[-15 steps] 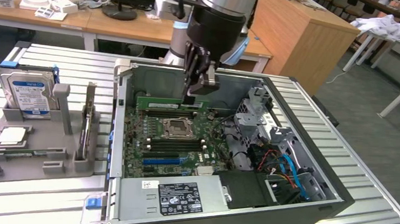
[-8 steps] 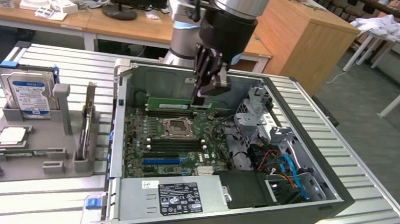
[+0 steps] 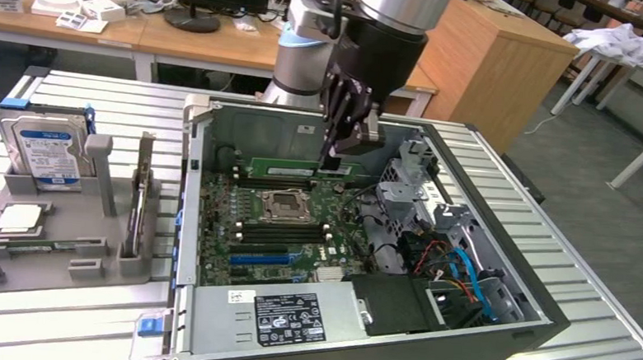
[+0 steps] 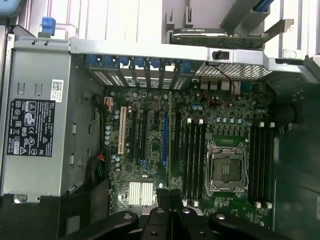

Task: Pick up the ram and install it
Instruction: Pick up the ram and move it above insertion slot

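Note:
The ram (image 3: 295,170) is a long green stick, and my gripper (image 3: 332,160) is shut on one end of it inside the open computer case (image 3: 193,223). In the wrist view the ram (image 4: 170,140) shows edge-on as a thin line running out from the shut gripper (image 4: 170,200). It hangs over the motherboard (image 3: 242,225), parallel to the black memory slots (image 4: 194,155) beside the processor socket (image 4: 226,167). In the exterior view the stick lies above the slots on the far side of the socket (image 3: 285,203).
A grey holder tray (image 3: 64,249) on the exterior view's left carries a hard drive (image 3: 45,153), a square processor chip (image 3: 20,218) and an upright card (image 3: 142,195). The power supply (image 3: 287,314), drive cage (image 3: 409,185) and cables (image 3: 460,270) crowd the case.

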You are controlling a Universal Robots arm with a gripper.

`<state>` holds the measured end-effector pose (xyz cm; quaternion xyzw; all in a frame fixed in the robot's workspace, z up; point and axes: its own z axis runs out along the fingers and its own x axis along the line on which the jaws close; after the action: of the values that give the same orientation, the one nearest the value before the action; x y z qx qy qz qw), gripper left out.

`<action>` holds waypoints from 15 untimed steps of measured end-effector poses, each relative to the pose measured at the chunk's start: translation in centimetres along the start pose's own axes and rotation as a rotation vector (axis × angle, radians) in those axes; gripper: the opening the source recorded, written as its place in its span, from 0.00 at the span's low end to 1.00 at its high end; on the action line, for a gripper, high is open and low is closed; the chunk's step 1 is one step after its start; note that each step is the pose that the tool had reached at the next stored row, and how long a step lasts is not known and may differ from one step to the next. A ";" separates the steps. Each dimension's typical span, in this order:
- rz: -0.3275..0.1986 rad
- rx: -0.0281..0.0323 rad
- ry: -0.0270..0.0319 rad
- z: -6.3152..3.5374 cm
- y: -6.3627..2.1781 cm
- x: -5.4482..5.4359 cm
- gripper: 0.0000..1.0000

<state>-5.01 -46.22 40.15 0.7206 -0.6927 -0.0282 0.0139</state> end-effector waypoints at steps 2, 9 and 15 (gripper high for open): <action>0.000 0.0000 0.0000 -0.01 -0.11 0.0 0.12; 0.000 0.0001 0.0000 -0.01 -0.12 0.0 0.12; 0.000 0.0082 0.0003 0.00 -0.11 0.0 0.12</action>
<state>-4.91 -46.22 40.14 0.7207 -0.6927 -0.0252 0.0110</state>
